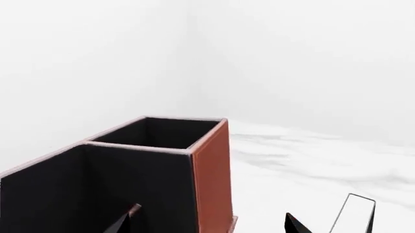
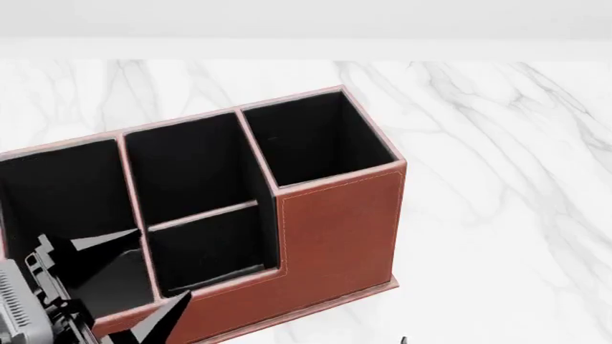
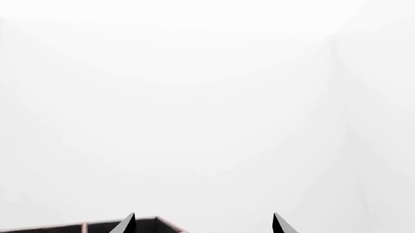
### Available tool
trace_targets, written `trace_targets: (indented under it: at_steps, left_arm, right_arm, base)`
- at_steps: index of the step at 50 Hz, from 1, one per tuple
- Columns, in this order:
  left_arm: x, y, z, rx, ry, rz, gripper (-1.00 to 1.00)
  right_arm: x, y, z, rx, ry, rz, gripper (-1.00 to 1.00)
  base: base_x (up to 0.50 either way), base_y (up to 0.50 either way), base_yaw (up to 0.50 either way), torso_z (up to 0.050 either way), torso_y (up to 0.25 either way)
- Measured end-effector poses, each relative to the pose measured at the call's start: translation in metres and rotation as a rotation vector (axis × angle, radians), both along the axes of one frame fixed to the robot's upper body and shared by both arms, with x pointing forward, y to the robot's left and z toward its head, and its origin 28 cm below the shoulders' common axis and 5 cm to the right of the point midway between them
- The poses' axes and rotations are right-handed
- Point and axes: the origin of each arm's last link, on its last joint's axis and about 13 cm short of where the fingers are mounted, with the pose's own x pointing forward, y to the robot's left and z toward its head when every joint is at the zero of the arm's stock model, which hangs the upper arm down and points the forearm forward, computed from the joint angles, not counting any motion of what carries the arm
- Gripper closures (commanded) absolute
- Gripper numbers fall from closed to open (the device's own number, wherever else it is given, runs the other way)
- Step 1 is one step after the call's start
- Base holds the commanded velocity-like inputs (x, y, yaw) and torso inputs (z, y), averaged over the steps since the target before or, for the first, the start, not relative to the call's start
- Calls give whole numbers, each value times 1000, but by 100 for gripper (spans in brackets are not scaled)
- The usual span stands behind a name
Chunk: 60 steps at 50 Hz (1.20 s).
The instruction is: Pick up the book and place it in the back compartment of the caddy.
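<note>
Red-brown caddy (image 2: 335, 222) empty; book probably in left wrist view. Left gripper (image 2: 129, 276) fingers spread, grasping nothing; right's (image 3: 202, 224) likewise; may strike caddy wall.

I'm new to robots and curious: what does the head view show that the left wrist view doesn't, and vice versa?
Head only: the caddy from above, with four black-lined compartments. Left wrist only: a white, black-edged slab, probably the book, past the caddy's corner. Both: the caddy, the marble table and the open left claw.
</note>
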Motion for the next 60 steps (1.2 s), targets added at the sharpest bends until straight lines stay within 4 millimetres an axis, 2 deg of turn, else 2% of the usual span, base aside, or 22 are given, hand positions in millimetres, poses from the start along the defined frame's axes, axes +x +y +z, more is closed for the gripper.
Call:
trace_targets:
  at_steps: [37, 60]
  left_arm:
    - [-12, -16, -16, 97, 106, -263, -100]
    - [-5, -32, -31, 158, 155, -296, -100]
  right_arm:
    - [2, 1, -2, -9, 11, 2, -100]
    - [3, 1, -2, -10, 13, 2, -100]
  base:
    - [0, 0, 0, 0, 0]
    - [0, 0, 0, 0, 0]
